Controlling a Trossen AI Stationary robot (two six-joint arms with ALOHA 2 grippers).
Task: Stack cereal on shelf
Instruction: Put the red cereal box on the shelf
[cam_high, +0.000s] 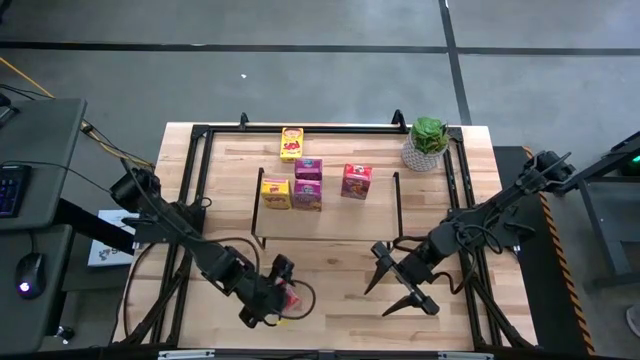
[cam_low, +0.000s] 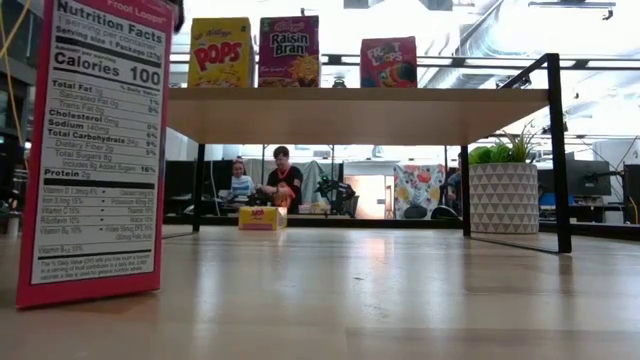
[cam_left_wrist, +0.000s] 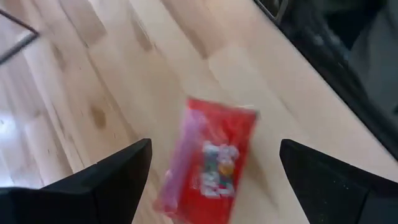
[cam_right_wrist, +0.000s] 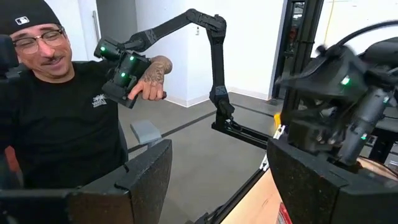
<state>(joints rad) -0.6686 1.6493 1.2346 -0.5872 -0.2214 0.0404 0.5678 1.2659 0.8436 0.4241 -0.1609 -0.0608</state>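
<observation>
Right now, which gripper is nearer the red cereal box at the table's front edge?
Left. The left gripper hovers open right over the red cereal box; the right gripper sits open well off to its right, above bare table.

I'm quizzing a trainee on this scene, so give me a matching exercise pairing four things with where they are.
Things:
1. potted plant
2. lone yellow box
3. red box
4. right gripper

Places:
A. beneath the open left gripper
B. table's far right corner
C. behind the shelf, lying flat
D. in front of the shelf, holding nothing

Pairs: 1-B, 2-C, 3-A, 4-D
</observation>
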